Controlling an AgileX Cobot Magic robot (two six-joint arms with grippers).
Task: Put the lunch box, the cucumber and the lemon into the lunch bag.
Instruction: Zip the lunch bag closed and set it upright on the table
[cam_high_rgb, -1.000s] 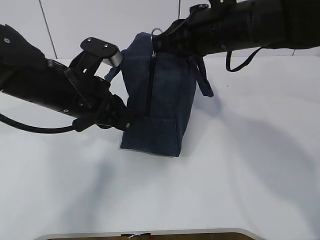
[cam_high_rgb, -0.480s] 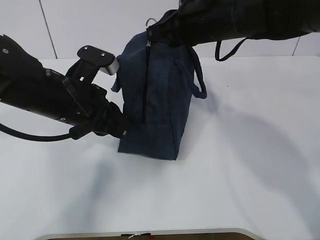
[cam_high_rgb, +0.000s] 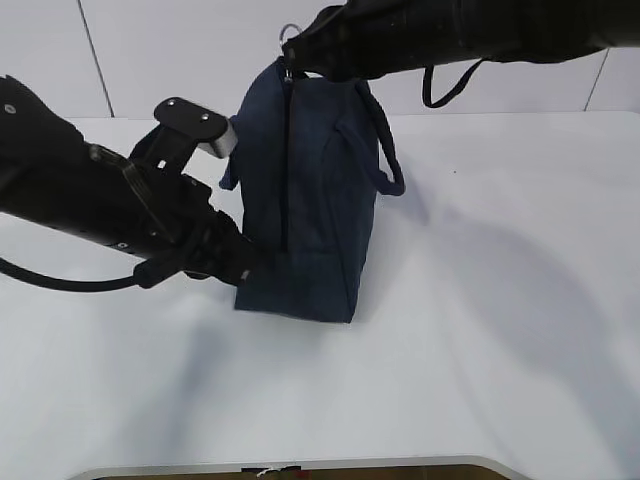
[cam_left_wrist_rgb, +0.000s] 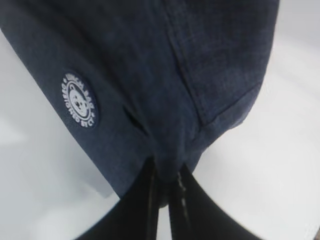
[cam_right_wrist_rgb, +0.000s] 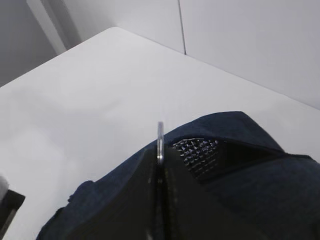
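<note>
The lunch bag (cam_high_rgb: 305, 190) now stands taller, left gripper (cam_left_wrist_rgb: 165, 175) pinching its corner, right gripper (cam_right_wrist_rgb: 159, 165) clamping its ring pull (cam_right_wrist_rgb: 160, 137).

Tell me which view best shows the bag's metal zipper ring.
The right wrist view: the zipper ring stands edge-on, pinched between the right gripper jaws. The exterior view shows only part of it, as a small loop above the lunch bag. The left wrist view misses it.

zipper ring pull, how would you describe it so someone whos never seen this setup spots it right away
Start at the lunch bag, the dark navy fabric bag standing upright mid-table. Follow its dark zipper line up to the top edge, where the right gripper is pinched shut. The zipper ring pull is the thin metal loop poking above the fingertips, the only shiny thing against the dark fabric.
</note>
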